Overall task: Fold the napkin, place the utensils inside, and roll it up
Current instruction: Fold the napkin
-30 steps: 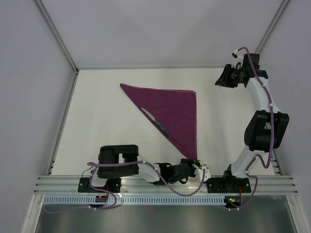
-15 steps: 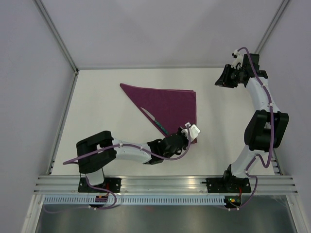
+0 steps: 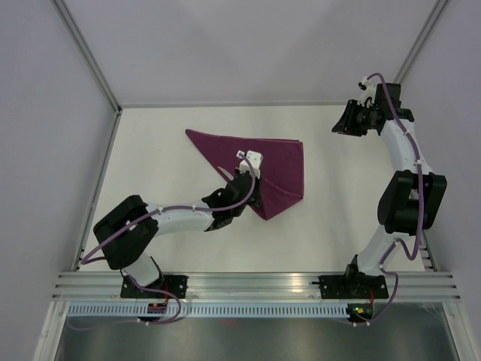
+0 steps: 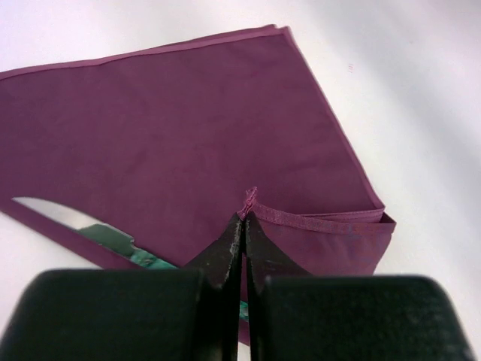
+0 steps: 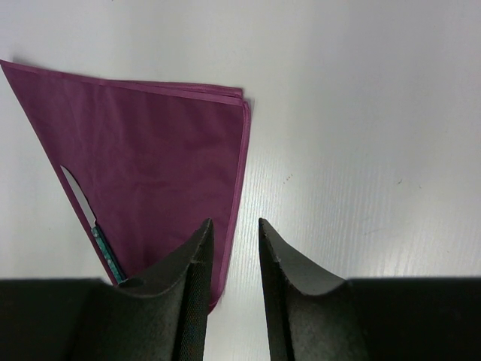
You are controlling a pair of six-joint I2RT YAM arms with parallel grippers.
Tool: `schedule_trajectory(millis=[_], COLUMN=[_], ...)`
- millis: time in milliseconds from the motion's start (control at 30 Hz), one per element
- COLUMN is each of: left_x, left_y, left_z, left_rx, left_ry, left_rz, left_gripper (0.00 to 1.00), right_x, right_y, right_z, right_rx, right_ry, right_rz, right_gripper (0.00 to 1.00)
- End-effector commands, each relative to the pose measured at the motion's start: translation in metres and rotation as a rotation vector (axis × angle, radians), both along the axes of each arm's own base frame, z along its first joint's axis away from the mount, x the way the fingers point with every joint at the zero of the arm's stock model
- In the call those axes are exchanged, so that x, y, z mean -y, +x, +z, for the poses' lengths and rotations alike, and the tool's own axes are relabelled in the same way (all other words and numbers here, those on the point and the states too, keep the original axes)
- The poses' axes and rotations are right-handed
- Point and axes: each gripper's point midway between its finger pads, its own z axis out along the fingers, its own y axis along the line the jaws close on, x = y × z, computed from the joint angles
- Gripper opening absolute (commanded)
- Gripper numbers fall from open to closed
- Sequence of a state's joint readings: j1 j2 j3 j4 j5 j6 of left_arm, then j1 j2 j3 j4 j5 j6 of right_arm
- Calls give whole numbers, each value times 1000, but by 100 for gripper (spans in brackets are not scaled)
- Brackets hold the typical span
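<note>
L hand clenched on napkin corner; knife at 9 o'clock, wrist view. R hand released above bench.

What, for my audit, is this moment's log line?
left gripper: shut on napkin corner | knife: at napkin edge | right gripper: open, off napkin

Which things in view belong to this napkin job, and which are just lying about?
In the job: napkin, pinched at a corner by the left gripper; knife on it.
Lying about: no loose items seen; right gripper hangs open, off the napkin.
</note>
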State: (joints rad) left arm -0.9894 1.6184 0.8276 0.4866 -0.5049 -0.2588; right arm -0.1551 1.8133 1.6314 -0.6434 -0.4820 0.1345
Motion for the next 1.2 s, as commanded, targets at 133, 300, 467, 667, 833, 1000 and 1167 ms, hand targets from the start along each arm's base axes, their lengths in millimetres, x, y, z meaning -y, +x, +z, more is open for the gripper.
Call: schedule_trajectory(millis=[133, 300, 467, 667, 833, 1000, 1167], left_x=[-39, -57, -64, -75, -84, -94, -99], left_y=[36, 51, 60, 70, 76, 80, 81], left_z=[14, 7, -2, -15, -25, -33, -38], left_rx=[-55, -80, -101, -130, -155, -181, -193], left_ry=[-137, -150, -154, -147, -142, -155, -151], left_rz=[173, 226, 252, 280, 305, 327, 338], left_gripper=[2, 2, 2, 2, 2, 2, 2], right_x=[-8, -11, -14, -15, -16, -16, -17], right_y=[8, 9, 9, 9, 9, 10, 11], right_z=[13, 9, 8, 5, 4, 2, -1], right_rx=[31, 27, 26, 19, 18, 16, 8], right_ry=[7, -1, -9, -11, -14, -20, -19], right_rz=[18, 23, 30, 36, 36, 39, 39], right_gripper=[36, 37, 36, 37, 36, 36, 36])
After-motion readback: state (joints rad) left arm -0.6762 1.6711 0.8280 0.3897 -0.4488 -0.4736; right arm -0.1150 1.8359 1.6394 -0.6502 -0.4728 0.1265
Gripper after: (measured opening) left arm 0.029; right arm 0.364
